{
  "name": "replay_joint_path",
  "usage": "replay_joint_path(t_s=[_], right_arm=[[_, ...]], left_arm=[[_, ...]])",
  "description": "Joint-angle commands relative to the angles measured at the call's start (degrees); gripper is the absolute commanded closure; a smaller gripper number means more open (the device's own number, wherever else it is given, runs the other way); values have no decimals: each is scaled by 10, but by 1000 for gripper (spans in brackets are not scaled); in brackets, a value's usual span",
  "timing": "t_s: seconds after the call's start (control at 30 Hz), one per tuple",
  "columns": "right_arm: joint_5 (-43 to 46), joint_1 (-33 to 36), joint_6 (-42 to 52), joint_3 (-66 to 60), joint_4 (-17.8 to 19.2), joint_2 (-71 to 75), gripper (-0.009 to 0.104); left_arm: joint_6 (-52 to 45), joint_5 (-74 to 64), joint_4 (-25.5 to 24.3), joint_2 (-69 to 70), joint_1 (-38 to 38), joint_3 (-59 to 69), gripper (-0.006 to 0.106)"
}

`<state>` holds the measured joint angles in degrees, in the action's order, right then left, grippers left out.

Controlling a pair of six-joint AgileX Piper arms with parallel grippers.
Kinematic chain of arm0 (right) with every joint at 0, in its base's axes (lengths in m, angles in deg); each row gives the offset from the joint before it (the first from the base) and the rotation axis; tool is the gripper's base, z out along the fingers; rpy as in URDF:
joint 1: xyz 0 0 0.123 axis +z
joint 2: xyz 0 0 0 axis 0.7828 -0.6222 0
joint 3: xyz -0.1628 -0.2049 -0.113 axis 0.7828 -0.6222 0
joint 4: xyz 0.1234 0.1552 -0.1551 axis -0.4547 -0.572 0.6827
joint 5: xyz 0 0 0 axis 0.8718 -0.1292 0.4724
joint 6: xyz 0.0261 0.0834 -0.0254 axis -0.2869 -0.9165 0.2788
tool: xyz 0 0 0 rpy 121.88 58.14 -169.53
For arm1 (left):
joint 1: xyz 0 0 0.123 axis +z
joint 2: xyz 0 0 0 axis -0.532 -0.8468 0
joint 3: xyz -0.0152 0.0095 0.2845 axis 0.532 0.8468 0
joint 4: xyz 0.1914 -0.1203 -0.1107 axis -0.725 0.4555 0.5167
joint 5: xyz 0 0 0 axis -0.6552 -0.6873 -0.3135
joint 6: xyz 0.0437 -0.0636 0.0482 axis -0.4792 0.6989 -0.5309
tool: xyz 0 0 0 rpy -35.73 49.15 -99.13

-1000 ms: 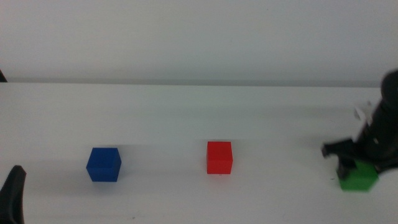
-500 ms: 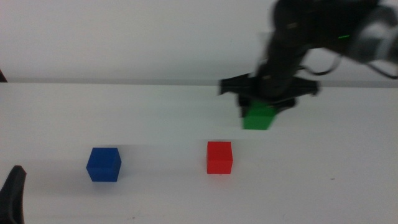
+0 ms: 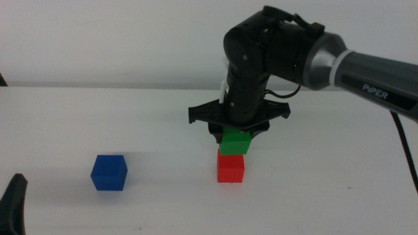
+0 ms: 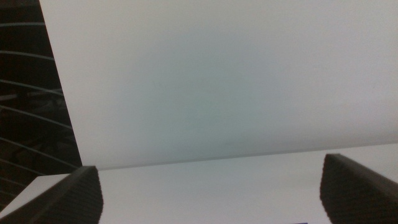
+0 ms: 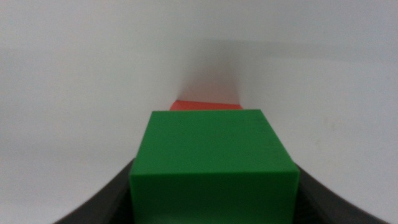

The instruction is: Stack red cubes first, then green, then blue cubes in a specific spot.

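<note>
The red cube (image 3: 230, 166) rests on the white table near the middle. Directly over it, still a little above its top, is the green cube (image 3: 234, 142), with my right gripper (image 3: 234, 136) shut on it from above. In the right wrist view the green cube (image 5: 213, 165) fills the space between the dark jaws, and a strip of the red cube (image 5: 206, 105) shows beyond it. The blue cube (image 3: 108, 172) sits alone to the left. My left gripper (image 3: 14, 202) waits at the bottom left corner; its wrist view shows the jaws wide apart over bare table, gripper (image 4: 211, 190) open.
The right arm (image 3: 339, 62) reaches in from the right, high above the table. The table's far edge (image 3: 130, 87) meets a plain wall. White tabletop lies between the blue cube and the red cube, and to the right of the red cube.
My right gripper lifted the green cube from the table's right edge, carried it left through the air, and now holds it in the air above the red cube. The left arm stayed still.
</note>
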<state>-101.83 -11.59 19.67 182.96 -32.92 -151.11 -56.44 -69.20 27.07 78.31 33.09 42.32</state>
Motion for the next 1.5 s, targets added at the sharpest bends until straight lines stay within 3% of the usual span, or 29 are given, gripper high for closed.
replay_joint_path(t_s=[0.0, 1.47], right_arm=[[-33, 5, -19, 4, 13, 1, 80], [-11, 13, -33, -26, 18, -28, 80]], left_arm=[[3, 3, 5, 24, 2, 23, 7], [3, 3, 3, 24, 2, 23, 7]])
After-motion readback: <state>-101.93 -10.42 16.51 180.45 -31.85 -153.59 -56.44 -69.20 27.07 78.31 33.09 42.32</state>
